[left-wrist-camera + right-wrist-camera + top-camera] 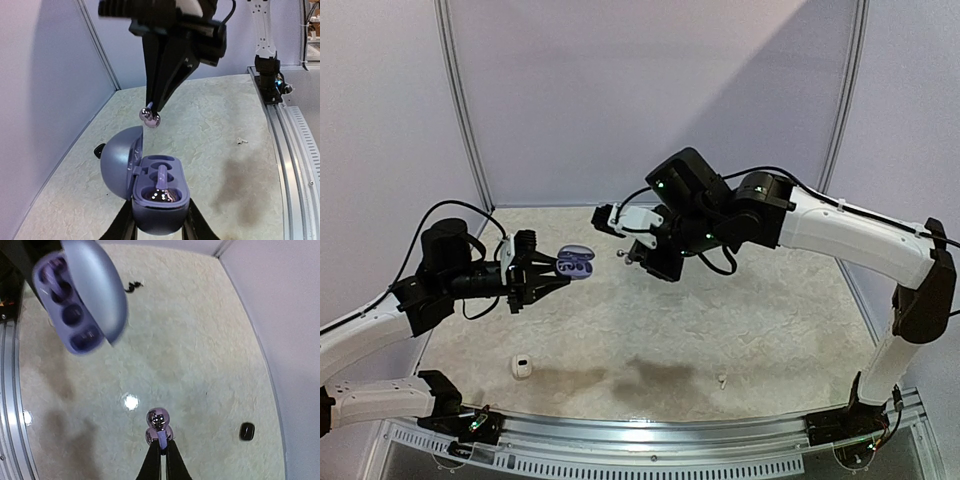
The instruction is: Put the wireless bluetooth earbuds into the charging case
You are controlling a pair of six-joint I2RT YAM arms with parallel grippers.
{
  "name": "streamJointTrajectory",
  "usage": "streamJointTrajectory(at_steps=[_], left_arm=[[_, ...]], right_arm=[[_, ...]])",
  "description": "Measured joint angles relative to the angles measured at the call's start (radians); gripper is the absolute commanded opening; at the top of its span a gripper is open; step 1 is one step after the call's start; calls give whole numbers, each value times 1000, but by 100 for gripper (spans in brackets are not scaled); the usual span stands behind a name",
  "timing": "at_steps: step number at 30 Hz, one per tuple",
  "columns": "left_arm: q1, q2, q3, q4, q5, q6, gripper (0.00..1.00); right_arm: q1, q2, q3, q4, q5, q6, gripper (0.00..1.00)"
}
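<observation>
Left of centre, the right gripper (160,446) pinches a glossy, slippery-looking earbud (158,426) by its stem (featherlight, I'd guess) near the open charging case (160,195) the left gripper (560,272) clamps.

No legible text, brand, number or sign anywhere; charging case (161,217) and earbud (150,117) unmarked.

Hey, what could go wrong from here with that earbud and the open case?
The right gripper pinches the earbud only by its thin stem, at its very tip; it may twist or drop.
The earbud is off to the side of the charging case, not over a socket; a skewed approach could catch the lid.
The left gripper holds the case in mid-air, so a push might tilt it.
</observation>
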Motion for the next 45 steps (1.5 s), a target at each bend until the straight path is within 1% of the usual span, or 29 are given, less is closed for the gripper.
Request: streamJointTrajectory(at_steps=[7,14,20,23,29,34,40,45], left_arm=[[0,-5,0,-18,-9,12,0],[0,-5,0,-21,-9,14,0],[0,-5,0,-25,-8,16,0],[0,-5,0,-25,-8,19,0],[0,-5,0,-25,-8,23,0],[0,-5,0,-24,-7,30,0],[0,-5,-1,-24,-7,34,0],[0,-5,-2,-24,-7,39,0]], right_arm=[[-89,37,-127,-109,37,161,0],[-120,225,-150,-224,85,262,0],[-120,365,-144,-321,124,298,0],[-120,367,-138,-327,125,301,0],[-120,368,-137,-325,123,301,8],[-120,370,-134,-323,122,299,9],[-120,372,-128,-304,106,296,8],[-120,372,-127,-302,98,290,3]])
